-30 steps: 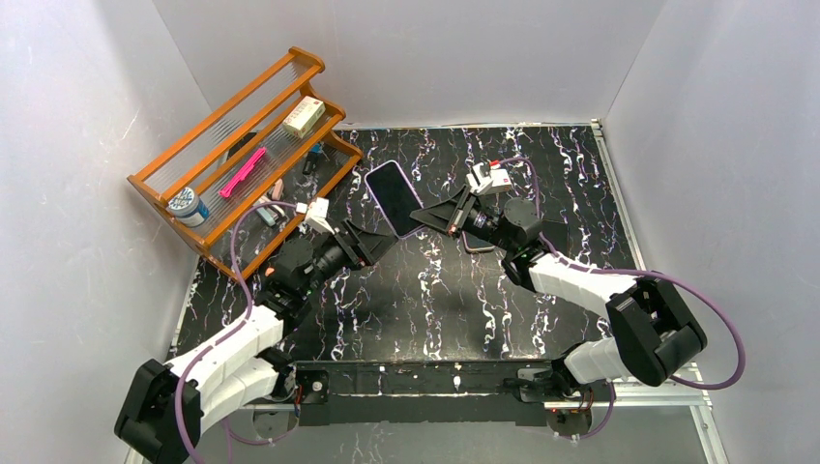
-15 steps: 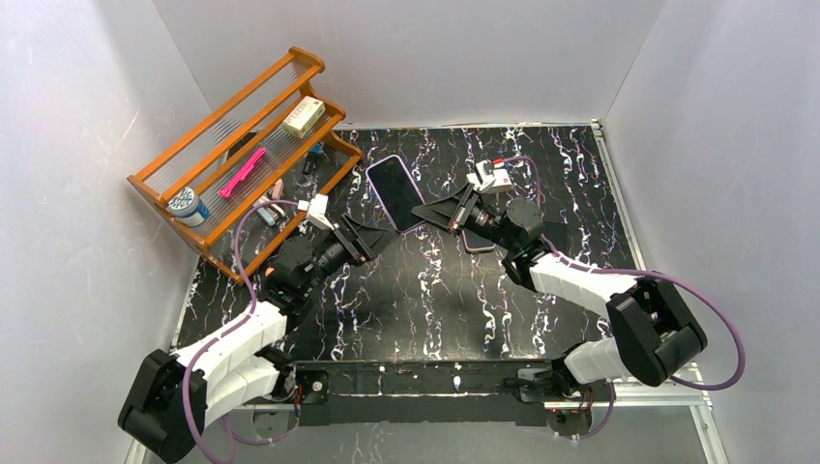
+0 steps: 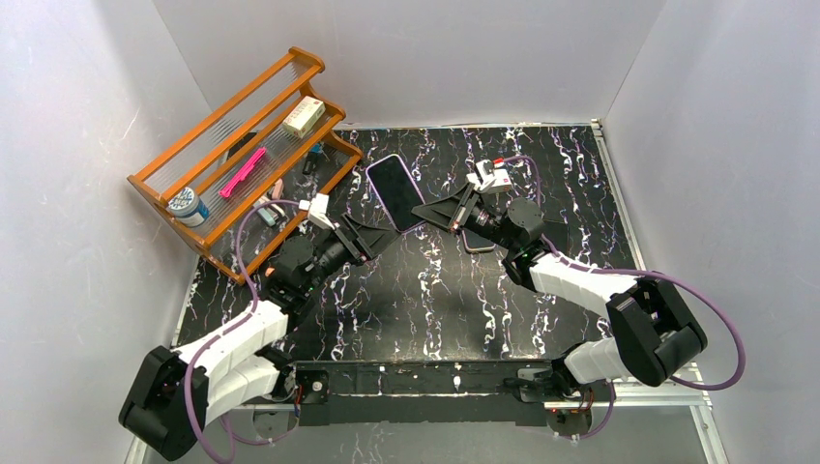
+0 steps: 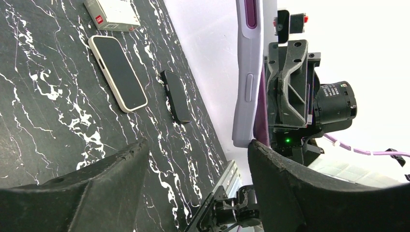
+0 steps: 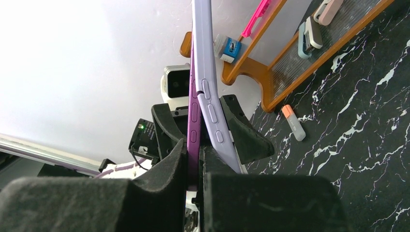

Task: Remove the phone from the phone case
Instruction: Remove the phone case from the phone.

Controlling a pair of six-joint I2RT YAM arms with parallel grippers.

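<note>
2 arms: bolted side by side at the near edge of the black, white-veined marble table [image 3: 425,300], both angled inward toward its middle.
Left gripper [image 4: 198,145]: released, its black fingers spread wide to either side of the case's lower end; whether they touched it could not be told.
Right gripper [image 5: 193,150]: clenched on the edge of the dark purple phone [image 5: 193,121], which was held on edge above the table.
Lilac rubbery phone case [image 5: 211,108]: against the phone further up, splayed away from it near the right fingers.
Table beyond: a cream-cased phone [image 4: 118,72] lay flat, a small black slab [image 4: 176,96] just beside it, a white carton [image 4: 111,9] further off.
Orange-capped stick [image 5: 294,123]: on the table near the rack's foot.
Orange wooden rack [image 3: 232,135]: far left, carrying a pink stick [image 3: 242,172], a white box [image 3: 303,114] and a blue-lidded jar [image 3: 186,205].
</note>
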